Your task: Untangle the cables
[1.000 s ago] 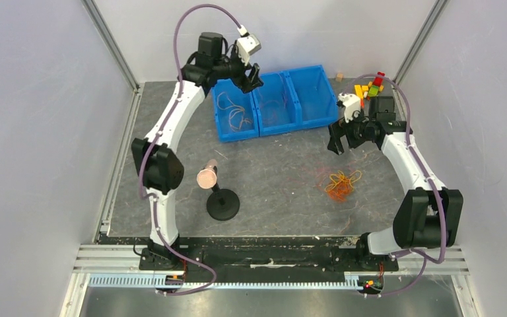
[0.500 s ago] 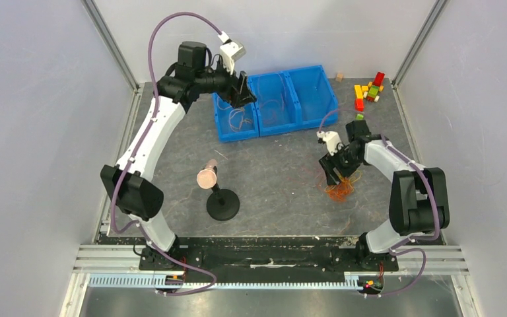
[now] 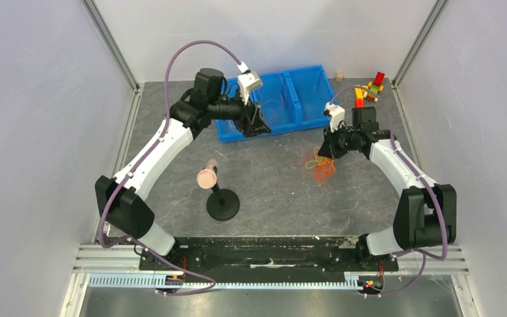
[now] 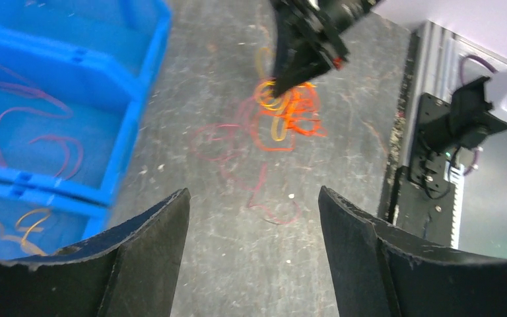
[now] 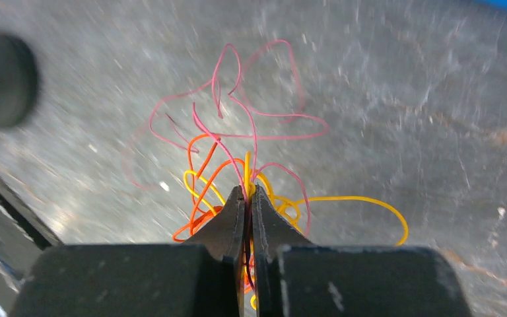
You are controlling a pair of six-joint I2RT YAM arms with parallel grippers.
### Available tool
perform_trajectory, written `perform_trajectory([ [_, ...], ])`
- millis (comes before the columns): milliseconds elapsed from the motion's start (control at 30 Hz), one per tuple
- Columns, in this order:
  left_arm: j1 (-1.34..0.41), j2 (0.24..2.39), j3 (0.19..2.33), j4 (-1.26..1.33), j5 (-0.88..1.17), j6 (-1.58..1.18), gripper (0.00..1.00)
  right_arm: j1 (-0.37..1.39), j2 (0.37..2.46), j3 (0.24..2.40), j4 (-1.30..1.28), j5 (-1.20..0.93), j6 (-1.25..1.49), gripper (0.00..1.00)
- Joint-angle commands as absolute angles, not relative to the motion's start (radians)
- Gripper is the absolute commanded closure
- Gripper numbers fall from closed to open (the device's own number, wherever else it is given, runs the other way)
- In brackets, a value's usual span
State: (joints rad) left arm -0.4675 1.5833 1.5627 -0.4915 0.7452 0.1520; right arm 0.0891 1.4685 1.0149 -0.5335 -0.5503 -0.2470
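The cables form a loopy tangle (image 3: 324, 168) of orange, yellow and red-pink strands on the grey mat, right of centre. My right gripper (image 3: 328, 152) is shut on the tangle (image 5: 237, 165), with pink and yellow strands pinched between its tips (image 5: 247, 193). In the left wrist view the same tangle (image 4: 289, 115) hangs from the right gripper, and a red-pink strand (image 4: 264, 191) trails on the mat. My left gripper (image 3: 257, 125) hovers at the front edge of the blue bins, open and empty (image 4: 254, 198). Loose strands lie in the bins (image 4: 46, 132).
A row of three blue bins (image 3: 307, 112) stands at the back centre. A black stand with a round pink head (image 3: 207, 177) sits near the front left of centre. Coloured blocks (image 3: 368, 91) lie at the back right corner. Walls enclose the mat.
The right gripper came down on the tangle, shut on it and pulled it back and to the left. The left gripper moved toward the front, from the left bin to the bins' front edge.
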Motion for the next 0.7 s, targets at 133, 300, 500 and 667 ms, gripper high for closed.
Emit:
perform_trajectory([
  [133, -0.656, 1.518, 1.506, -0.421, 0.705, 0.194, 0.3, 0.088, 1.333, 0.923, -0.118, -0.788, 0.379, 1.0],
  [300, -0.687, 1.595, 1.52, -0.475, 0.718, 0.197, 0.37, 0.089, 1.268, 0.89, -0.011, -0.807, 0.502, 1.0],
  [500, -0.7, 1.617, 1.502, -0.444, 0.811, 0.176, 0.45, 0.076, 1.238, 0.839, 0.06, -0.791, 0.618, 1.0],
  [667, -0.755, 1.632, 1.484, -0.425, 0.823, 0.102, 0.57, 0.076, 1.231, 0.811, 0.095, -0.779, 0.688, 1.0],
])
